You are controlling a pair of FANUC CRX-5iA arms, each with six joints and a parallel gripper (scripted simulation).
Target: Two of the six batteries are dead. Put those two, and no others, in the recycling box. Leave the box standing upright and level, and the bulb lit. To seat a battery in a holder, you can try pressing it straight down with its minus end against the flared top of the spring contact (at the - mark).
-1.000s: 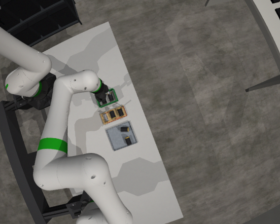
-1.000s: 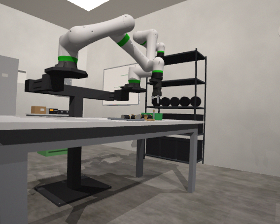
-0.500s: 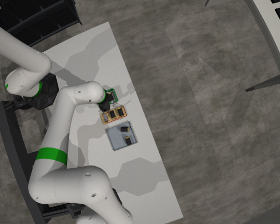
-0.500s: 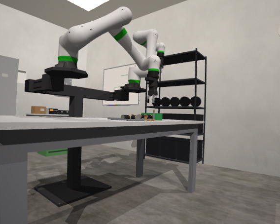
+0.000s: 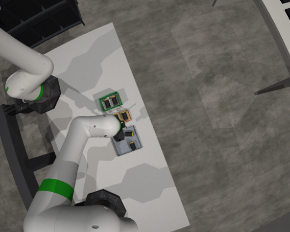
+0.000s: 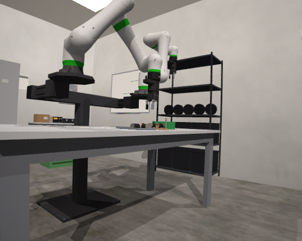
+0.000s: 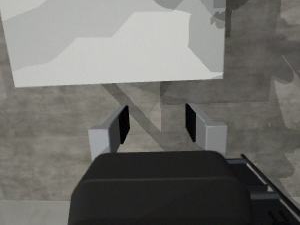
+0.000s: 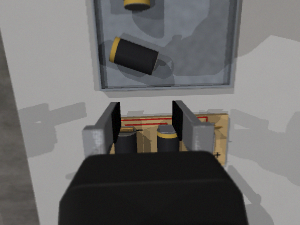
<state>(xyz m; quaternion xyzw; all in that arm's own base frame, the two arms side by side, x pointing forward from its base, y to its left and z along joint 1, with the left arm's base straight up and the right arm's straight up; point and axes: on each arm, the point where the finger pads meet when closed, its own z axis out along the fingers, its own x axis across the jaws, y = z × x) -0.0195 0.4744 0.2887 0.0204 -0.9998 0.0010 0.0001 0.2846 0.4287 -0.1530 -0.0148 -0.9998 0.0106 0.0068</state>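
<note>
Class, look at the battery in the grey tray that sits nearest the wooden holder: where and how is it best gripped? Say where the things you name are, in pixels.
Probably around the middle of its black barrel, coming straight down. The battery (image 5: 128,134) (image 8: 134,55) lies on its side in the shallow tray (image 5: 126,151) (image 8: 162,87), so the gripper's fingers should close across its round sides, not its ends.
</note>
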